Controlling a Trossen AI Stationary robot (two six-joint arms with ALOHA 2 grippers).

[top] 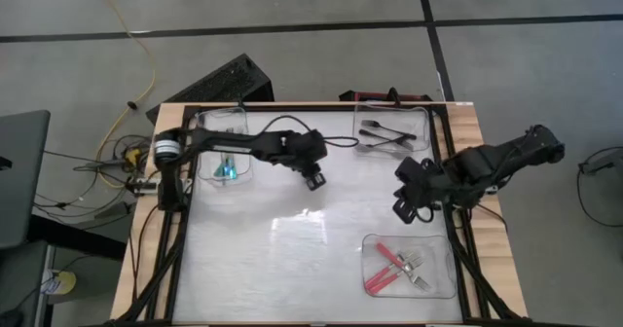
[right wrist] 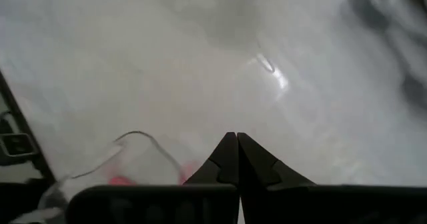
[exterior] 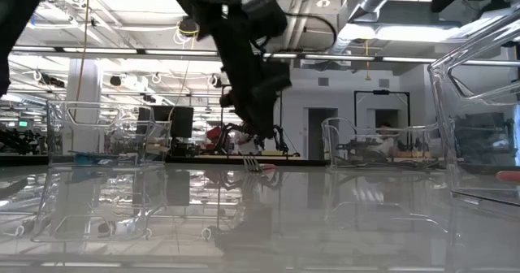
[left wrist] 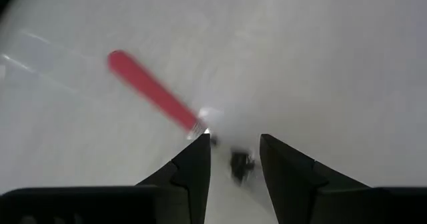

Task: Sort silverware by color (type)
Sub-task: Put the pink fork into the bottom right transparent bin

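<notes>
While a red-handled fork (left wrist: 155,93) lies alone on the white table (top: 253,269), the left gripper (left wrist: 233,159) hovers just over its metal end, fingers narrowly parted and empty. The right gripper (right wrist: 237,147) moves pinched closed near the tray of red forks (top: 435,286).

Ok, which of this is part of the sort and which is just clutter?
Job: loose red-handled fork by the left hand; red forks, black forks, teal forks, already sorted.
Clutter: yellow cable, black box, both beyond the table.
</notes>
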